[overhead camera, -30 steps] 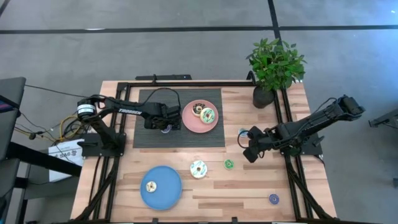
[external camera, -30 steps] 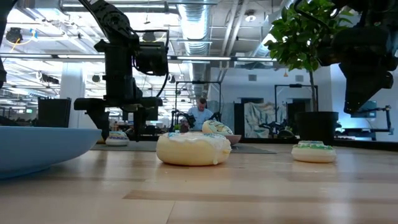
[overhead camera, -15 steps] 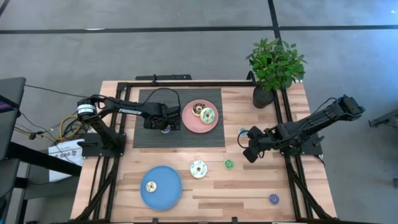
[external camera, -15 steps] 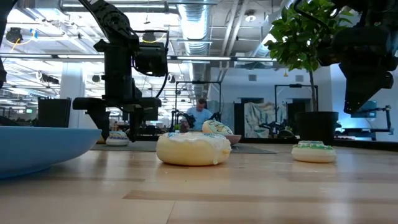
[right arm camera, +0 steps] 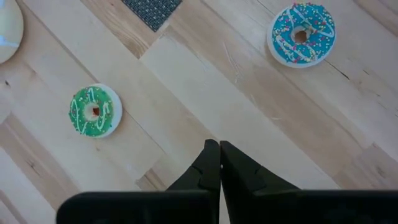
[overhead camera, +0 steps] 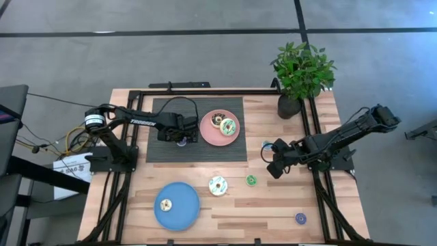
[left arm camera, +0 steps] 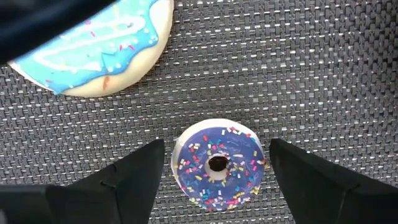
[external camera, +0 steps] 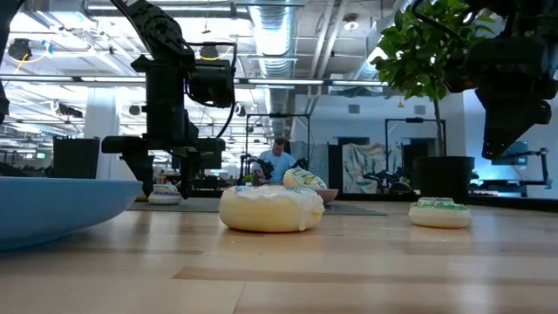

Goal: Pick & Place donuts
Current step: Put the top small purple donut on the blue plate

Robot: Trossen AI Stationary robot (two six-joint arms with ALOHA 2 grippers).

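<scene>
Clearly, we have the left gripper (left arm camera: 214, 168) low over the dark mat (overhead camera: 164, 147), its fingers spread wide on both sides of the small purple donut (left arm camera: 217, 164), which lies flat between them and is not yet touched. We judge this stance prepares a pinch. At about ten o'clock from it lies a bigger light blue donut (left arm camera: 99, 43). The pink plate (overhead camera: 207, 133) is near, at three o'clock. The right gripper (right arm camera: 219, 163) waits with fingers pressed together above the wood, between a green donut (right arm camera: 94, 111) and a teal donut (right arm camera: 303, 34).
</scene>
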